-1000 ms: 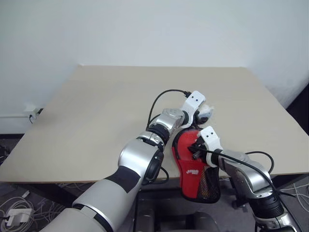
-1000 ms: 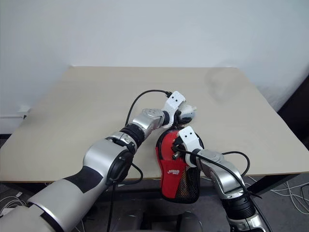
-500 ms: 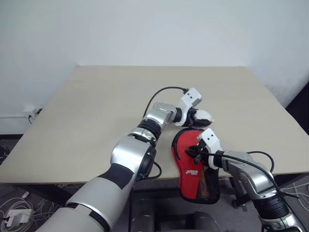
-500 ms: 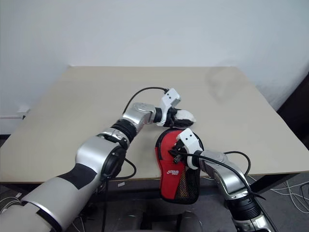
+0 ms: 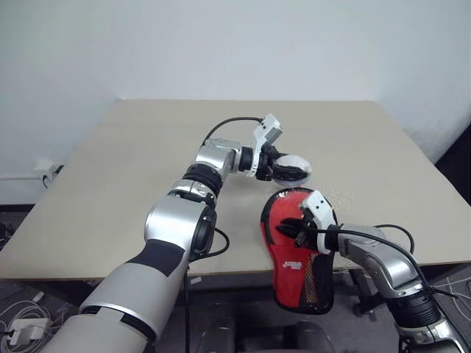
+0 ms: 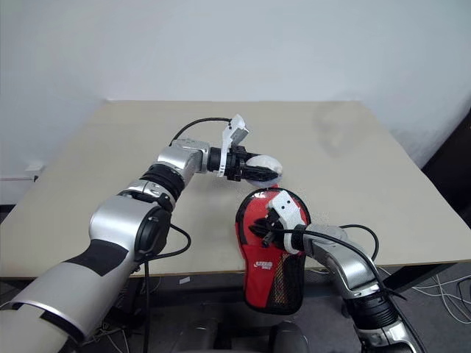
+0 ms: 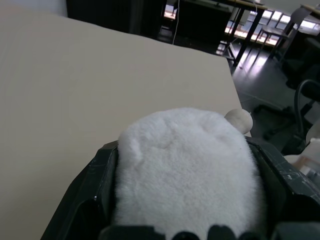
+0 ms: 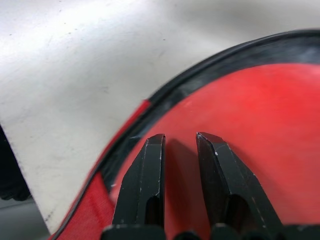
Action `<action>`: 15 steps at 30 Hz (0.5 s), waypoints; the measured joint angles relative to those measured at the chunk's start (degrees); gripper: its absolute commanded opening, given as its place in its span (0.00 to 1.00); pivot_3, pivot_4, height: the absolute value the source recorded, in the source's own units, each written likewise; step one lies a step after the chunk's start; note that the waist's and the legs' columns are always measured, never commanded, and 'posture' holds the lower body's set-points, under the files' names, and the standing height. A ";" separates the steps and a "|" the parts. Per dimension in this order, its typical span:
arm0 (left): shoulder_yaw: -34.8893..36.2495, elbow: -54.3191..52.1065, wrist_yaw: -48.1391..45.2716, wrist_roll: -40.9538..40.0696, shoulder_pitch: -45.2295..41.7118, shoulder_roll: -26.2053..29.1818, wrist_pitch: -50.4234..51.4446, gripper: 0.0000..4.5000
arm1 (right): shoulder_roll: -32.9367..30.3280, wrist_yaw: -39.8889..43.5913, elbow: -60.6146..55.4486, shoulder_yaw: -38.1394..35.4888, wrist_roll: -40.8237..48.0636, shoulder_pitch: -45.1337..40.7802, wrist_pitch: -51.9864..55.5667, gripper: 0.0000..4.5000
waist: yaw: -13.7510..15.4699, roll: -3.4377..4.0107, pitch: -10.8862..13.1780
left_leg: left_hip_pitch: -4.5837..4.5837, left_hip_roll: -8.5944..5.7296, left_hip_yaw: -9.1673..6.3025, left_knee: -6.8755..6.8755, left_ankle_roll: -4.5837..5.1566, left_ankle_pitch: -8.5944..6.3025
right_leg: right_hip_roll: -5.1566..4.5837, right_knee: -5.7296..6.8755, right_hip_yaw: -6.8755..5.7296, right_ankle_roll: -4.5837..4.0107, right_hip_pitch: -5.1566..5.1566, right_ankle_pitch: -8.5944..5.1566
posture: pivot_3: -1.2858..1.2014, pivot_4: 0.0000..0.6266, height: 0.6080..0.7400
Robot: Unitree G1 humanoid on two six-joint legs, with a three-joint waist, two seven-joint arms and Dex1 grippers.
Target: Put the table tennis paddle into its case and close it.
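Observation:
The red case (image 5: 288, 259) with a black mesh lower part lies at the table's front edge, its narrow end hanging past the edge. My right gripper (image 5: 294, 229) rests on its red face, fingers (image 8: 145, 175) a narrow gap apart with nothing seen between them. A black rim (image 8: 200, 85) curves past the tips. The table tennis paddle is hidden; I cannot tell whether it is inside. My left gripper (image 5: 288, 170) hovers above the table behind the case, pointing right, shut on a white fluffy thing (image 7: 185, 165).
The beige table (image 5: 147, 162) stretches wide to the left and back, up to a white wall. A black cable (image 5: 228, 125) loops off the left wrist. Dark desks and chairs (image 7: 260, 30) stand beyond the table's far side in the left wrist view.
My left gripper has lifted away from the case's top, swung left with the white fluffy thing and turned to point right. The right gripper and case have stayed put.

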 measured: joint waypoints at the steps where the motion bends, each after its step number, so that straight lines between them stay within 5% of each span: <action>1: -0.80 -0.39 -0.05 0.51 0.62 -0.04 -0.77 0.75 | -0.05 -0.03 0.48 0.00 -0.10 0.00 -0.07 0.23 | -0.01 0.00 0.00 | 0.00 -0.01 0.00 0.00 0.00 0.00 | 0.00 0.00 0.00 0.00 0.00 0.00 | 0.52 0.00 0.88; 3: -2.16 -0.71 -0.07 1.50 2.15 -0.40 -1.98 0.75 | -0.26 -0.46 1.32 0.01 -0.28 0.00 -0.09 0.23 | -0.01 0.01 0.00 | 0.00 -0.01 0.02 0.00 -0.01 0.00 | 0.00 0.00 0.00 0.00 -0.01 0.00 | 0.52 0.00 0.88; 8: -2.99 -0.72 1.31 1.95 3.86 -1.18 -2.05 0.99 | -0.28 -1.05 2.42 0.01 -1.01 0.00 -0.12 0.23 | -0.01 0.01 0.01 | -0.01 -0.01 0.02 0.01 0.01 0.01 | 0.00 0.00 0.01 0.00 -0.02 0.00 | 0.52 0.00 0.88; 15: -2.75 -0.73 1.18 1.72 3.77 -0.42 -1.93 0.99 | -0.28 -1.82 2.55 0.00 -1.29 0.02 -0.12 0.23 | -0.03 0.01 0.01 | -0.01 0.03 0.02 0.01 0.01 0.01 | 0.01 0.01 0.01 -0.01 -0.03 0.00 | 0.52 0.00 0.88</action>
